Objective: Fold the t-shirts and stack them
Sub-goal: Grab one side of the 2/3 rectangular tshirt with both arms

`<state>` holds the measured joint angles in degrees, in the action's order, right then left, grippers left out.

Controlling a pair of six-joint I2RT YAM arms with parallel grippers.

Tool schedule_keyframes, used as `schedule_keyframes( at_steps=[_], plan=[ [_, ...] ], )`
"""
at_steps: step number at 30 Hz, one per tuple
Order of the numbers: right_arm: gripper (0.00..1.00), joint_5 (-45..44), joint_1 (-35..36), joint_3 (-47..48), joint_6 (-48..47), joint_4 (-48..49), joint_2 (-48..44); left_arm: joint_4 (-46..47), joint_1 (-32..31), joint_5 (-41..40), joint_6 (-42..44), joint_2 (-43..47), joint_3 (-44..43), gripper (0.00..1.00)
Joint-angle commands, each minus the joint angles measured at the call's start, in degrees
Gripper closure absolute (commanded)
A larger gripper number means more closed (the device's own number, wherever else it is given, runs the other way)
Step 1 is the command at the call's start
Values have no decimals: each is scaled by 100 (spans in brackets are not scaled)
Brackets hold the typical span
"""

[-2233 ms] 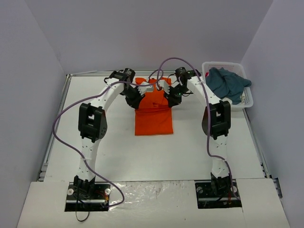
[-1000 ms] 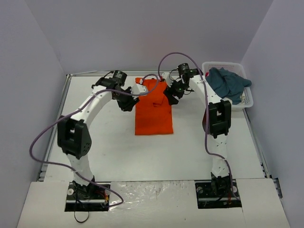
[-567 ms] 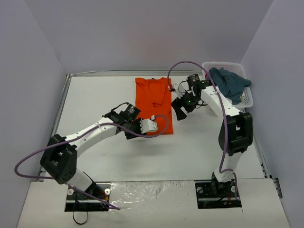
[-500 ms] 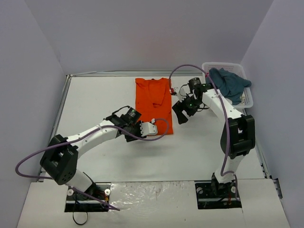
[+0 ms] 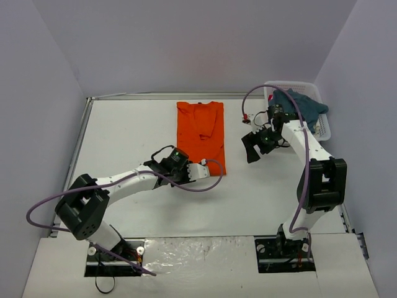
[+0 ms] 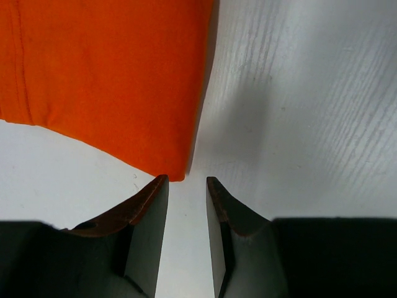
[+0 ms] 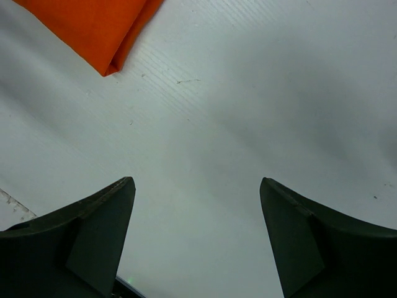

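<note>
Left pincer (image 6: 186,180) is barely cracked open, just a thin gap with bare bench showing through and nothing pinched in it. It sits low at the near edge of the orange t-shirt (image 6: 105,68), and from the wrist cam one corner of the cloth is right at the fingertips, by the left one, but not between them. Top cam shows that arm reaching across low, with the left pincer (image 5: 197,169) at the shirt's near hem. The orange t-shirt (image 5: 200,133) itself lies flat on the bench (image 5: 136,130), folded into a long narrow strip running from mid-bench to the far edge, collar end at the far side. Right pincer (image 5: 251,151) is spread wide and holding nothing, up over bare bench between the orange shirt and the white basket (image 5: 324,131). Its own cam shows the right pincer (image 7: 195,181) well apart from a folded corner of orange (image 7: 93,25) in the upper left. The teal-blue t-shirt (image 5: 298,108) is bunched up in that basket in the far right corner, spilling over the rim.
</note>
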<state>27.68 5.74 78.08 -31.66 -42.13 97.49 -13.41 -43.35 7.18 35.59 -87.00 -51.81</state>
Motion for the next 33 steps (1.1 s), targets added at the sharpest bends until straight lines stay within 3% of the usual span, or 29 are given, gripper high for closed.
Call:
schedule_keyframes(
  at_steps=[1,20,22,26,33],
  plan=[
    [22,158,-64,75,64,-129,-178,435,-15,-216,26,-115,74,70],
    [23,238,-143,-39,-77,-120,-195,629,72,-657,123,-994,48,71],
    [23,229,-143,-56,-95,-120,-196,629,108,-665,97,-1064,22,76],
    [23,211,-152,-65,-95,-129,-248,480,222,-656,62,-1266,-127,97],
    [23,308,-143,-118,-121,-129,-310,-230,573,159,-17,-1109,-312,98]
  ],
)
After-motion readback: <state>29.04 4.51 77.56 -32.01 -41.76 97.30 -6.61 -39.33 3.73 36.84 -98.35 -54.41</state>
